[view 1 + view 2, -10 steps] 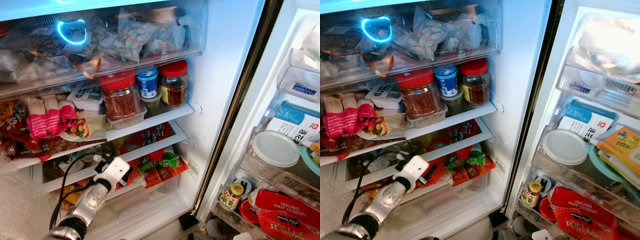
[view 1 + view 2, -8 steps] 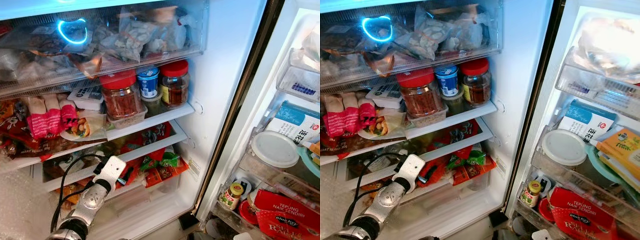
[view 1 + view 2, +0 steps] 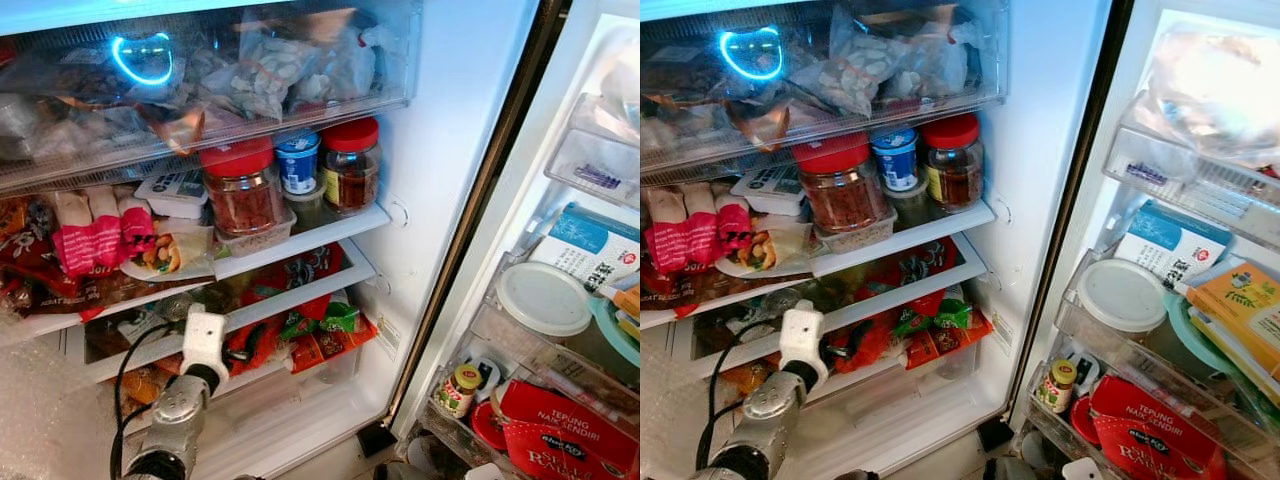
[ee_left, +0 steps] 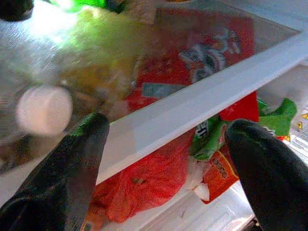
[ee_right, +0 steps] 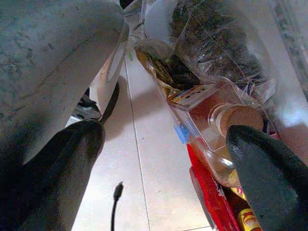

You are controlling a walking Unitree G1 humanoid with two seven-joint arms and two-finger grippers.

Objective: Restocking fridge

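The fridge stands open before me. My left arm [image 3: 185, 400] reaches up to the white edge of the lower shelf [image 3: 290, 300]. My left gripper [image 4: 168, 139] is open with nothing between its fingers, and it faces that shelf edge [image 4: 192, 103]. Red and green snack packets [image 3: 310, 340] lie in the drawer under it. Two red-lidded jars [image 3: 240, 190] and a blue cup [image 3: 296, 165] stand on the middle shelf. My right gripper [image 5: 168, 144] hangs open over the tiled floor, beside plastic bags and a corked bottle [image 5: 216, 125].
The top drawer [image 3: 200, 80] is packed with bagged food. The door bins on the right hold a white-lidded tub [image 3: 545, 298], a small yellow-capped jar [image 3: 455, 390], a red flour bag [image 3: 560, 430] and cartons [image 3: 590, 245]. A black cable [image 3: 130, 370] loops off my left arm.
My left arm has swung to the left and now stands more upright, with its wrist closer to the lower shelf's edge. The fridge's contents have not moved.
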